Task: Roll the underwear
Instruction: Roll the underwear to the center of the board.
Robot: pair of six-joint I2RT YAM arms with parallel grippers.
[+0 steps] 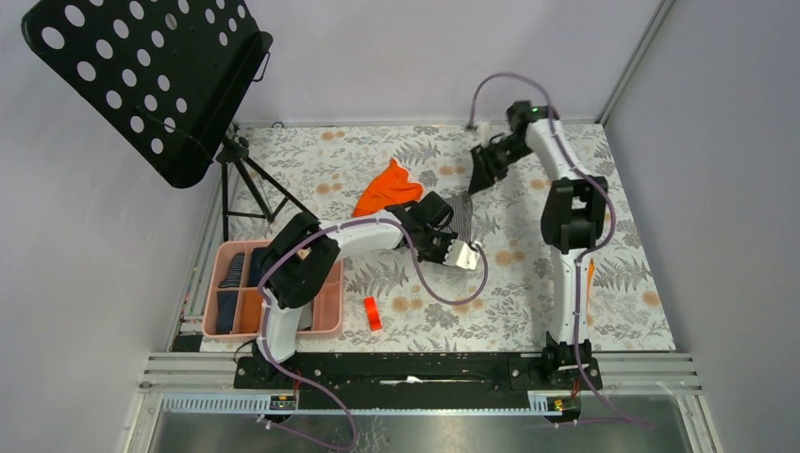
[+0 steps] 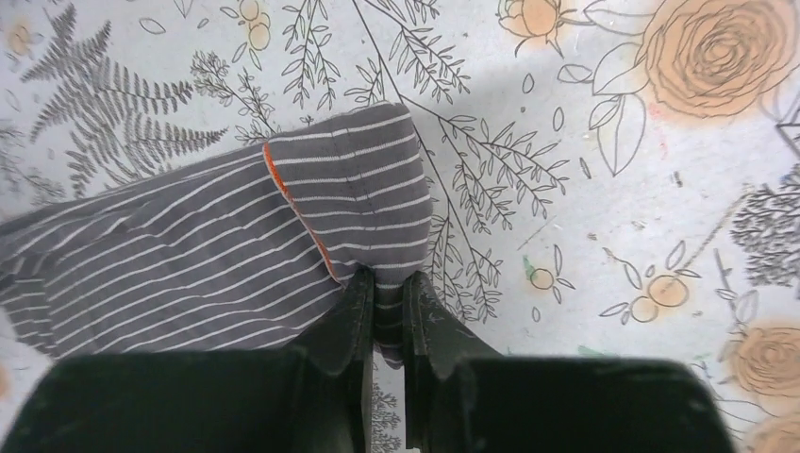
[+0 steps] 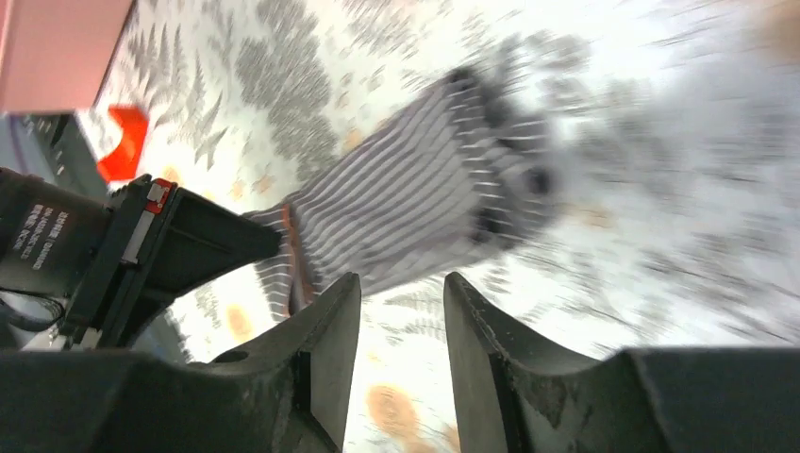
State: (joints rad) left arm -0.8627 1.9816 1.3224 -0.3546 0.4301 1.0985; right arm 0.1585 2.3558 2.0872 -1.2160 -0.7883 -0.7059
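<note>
Grey striped underwear [image 2: 217, 255] lies mid-table. The left gripper [image 2: 387, 300] is clamped on its folded near end. Roll with a firm pinch, evenly across the width. The right gripper [image 3: 401, 302], jaws parted and empty, hovers close to the underwear.

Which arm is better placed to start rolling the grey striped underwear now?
Left: the left gripper is shut on the folded edge of the grey white-striped cloth underwear; the right gripper is open, empty, off the garment.
</note>
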